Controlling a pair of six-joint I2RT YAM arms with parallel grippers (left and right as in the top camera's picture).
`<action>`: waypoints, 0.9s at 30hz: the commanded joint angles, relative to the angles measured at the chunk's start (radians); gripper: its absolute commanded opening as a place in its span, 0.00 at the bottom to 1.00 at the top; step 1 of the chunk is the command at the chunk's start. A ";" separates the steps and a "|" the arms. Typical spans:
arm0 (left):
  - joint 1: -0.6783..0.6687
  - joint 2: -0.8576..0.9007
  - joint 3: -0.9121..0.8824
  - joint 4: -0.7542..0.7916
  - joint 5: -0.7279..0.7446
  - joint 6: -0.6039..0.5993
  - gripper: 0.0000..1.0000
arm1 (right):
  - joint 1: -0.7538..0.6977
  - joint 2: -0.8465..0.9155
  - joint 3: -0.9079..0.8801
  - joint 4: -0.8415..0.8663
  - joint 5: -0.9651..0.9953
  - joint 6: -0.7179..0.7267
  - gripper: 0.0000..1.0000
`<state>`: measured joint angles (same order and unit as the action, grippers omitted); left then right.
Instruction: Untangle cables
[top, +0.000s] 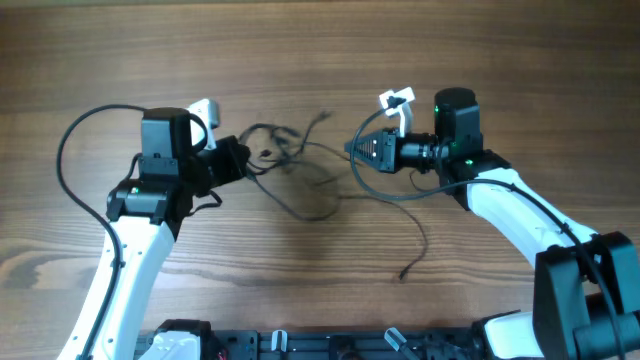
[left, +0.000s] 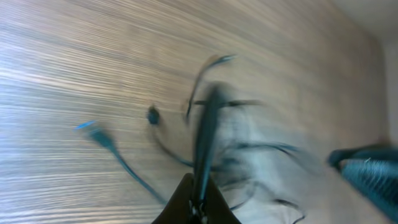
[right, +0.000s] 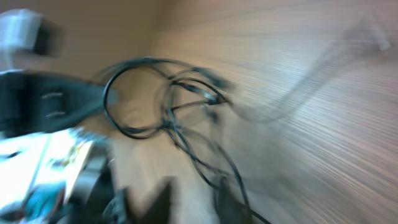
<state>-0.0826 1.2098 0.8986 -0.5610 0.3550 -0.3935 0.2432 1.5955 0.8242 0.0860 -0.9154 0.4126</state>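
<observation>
Overhead view gives the layout plainly: a wooden worktop (top: 300, 40) carries everything; the left arm (top: 130, 260) and right arm (top: 520, 205) reach in from opposite sides and face each other across the middle; the cables (top: 290, 150) lie in the gap between them as a loose dark tangle of thin cords.

The tangle's long axis runs side to side, roughly along the line joining the two grippers; that is the relation the next pull depends on, since drawing the arms apart would stretch the bundle along its own length. The left gripper (top: 243, 160) sits at the tangle's left end; in the left wrist view its jaws are together at the bottom edge, with a dark cord rising straight out from between them, so I judge it clamped on the cables. The right gripper (top: 352, 150) is just beside the tangle's right edge, and cords pass close under it; the right wrist view is too blurred to show whether its jaws are apart or closed on a strand, so I cannot tell.

One long strand (top: 415, 225) trails from near the right gripper toward the robot's side, ending in a small plug (top: 404, 274) well apart from the knot; the right arm is the nearer one to it.
</observation>
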 joint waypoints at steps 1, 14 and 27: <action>0.006 -0.009 0.003 0.022 -0.077 -0.131 0.04 | -0.008 0.000 -0.001 -0.028 0.102 -0.002 1.00; 0.006 -0.010 0.003 0.192 0.739 0.125 0.04 | 0.350 0.005 -0.001 0.179 0.716 0.149 0.22; 0.078 -0.011 0.003 -0.033 0.259 0.117 0.28 | 0.065 -0.017 -0.001 0.262 -0.442 -0.145 0.04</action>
<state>-0.0078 1.2060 0.9005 -0.6109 0.6357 -0.2874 0.2993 1.5955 0.8139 0.2497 -0.8474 0.4023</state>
